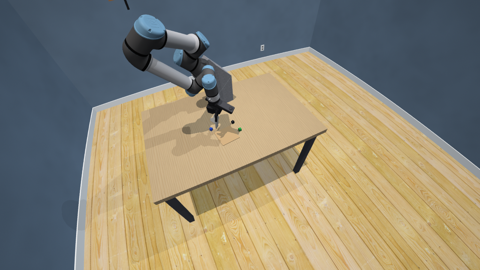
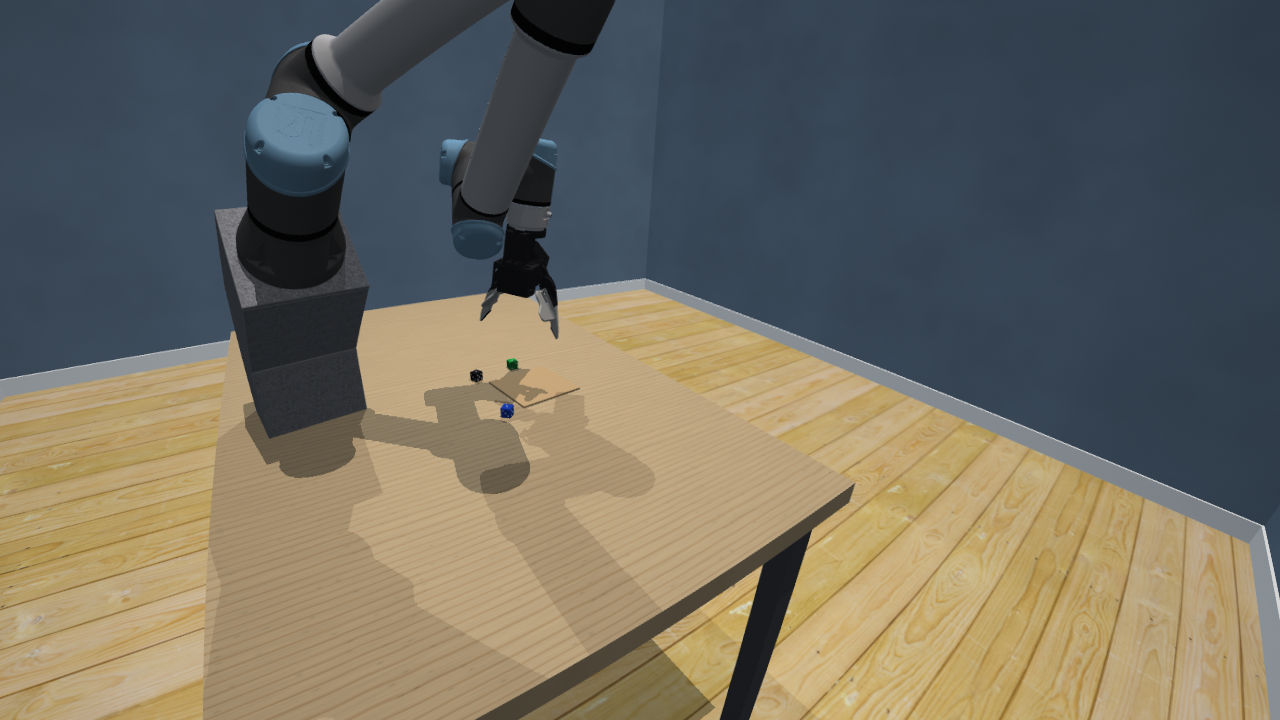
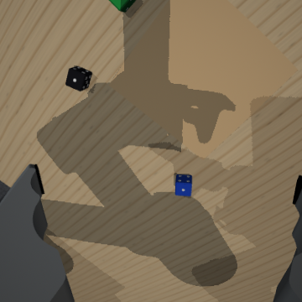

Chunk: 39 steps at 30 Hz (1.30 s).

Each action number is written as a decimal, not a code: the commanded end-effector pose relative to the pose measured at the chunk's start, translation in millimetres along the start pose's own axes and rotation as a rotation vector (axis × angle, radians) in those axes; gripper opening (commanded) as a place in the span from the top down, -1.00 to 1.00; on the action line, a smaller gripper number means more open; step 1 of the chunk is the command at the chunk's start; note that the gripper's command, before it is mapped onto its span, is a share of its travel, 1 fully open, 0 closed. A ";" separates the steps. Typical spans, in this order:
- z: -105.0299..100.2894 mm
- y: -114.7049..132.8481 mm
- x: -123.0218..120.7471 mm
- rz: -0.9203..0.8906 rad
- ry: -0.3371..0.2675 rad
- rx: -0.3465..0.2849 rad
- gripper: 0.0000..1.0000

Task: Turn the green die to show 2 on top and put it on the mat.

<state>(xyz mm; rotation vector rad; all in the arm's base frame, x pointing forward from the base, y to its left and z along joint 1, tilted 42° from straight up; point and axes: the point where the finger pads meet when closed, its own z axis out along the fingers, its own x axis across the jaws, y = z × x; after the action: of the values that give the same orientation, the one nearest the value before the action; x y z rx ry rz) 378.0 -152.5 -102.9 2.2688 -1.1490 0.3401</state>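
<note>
The green die [image 1: 240, 129] sits on the table just off the far corner of the tan mat [image 1: 229, 137]. In the exterior view the green die [image 2: 512, 363] is behind the mat [image 2: 535, 385]. In the wrist view only an edge of the green die [image 3: 122, 4] shows at the top, beside the mat [image 3: 218, 80]. The black die [image 3: 79, 78] shows 1 on top and lies left of the mat. The blue die [image 3: 183, 184] lies just off the mat's near edge. My gripper [image 2: 520, 315] hangs open and empty well above the dice.
The arm's grey base block [image 2: 295, 331] stands at the back left of the table. The black die [image 1: 232, 122] and blue die [image 1: 211, 128] lie on the table near the mat. The table edges are far from the dice.
</note>
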 end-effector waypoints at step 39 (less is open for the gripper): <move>-26.4 96.6 19.7 -0.039 0.128 -0.006 -1.00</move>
<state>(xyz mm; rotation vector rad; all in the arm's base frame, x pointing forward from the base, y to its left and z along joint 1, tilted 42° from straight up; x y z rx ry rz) 314.5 -195.3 -37.0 2.2267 -1.0378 0.4594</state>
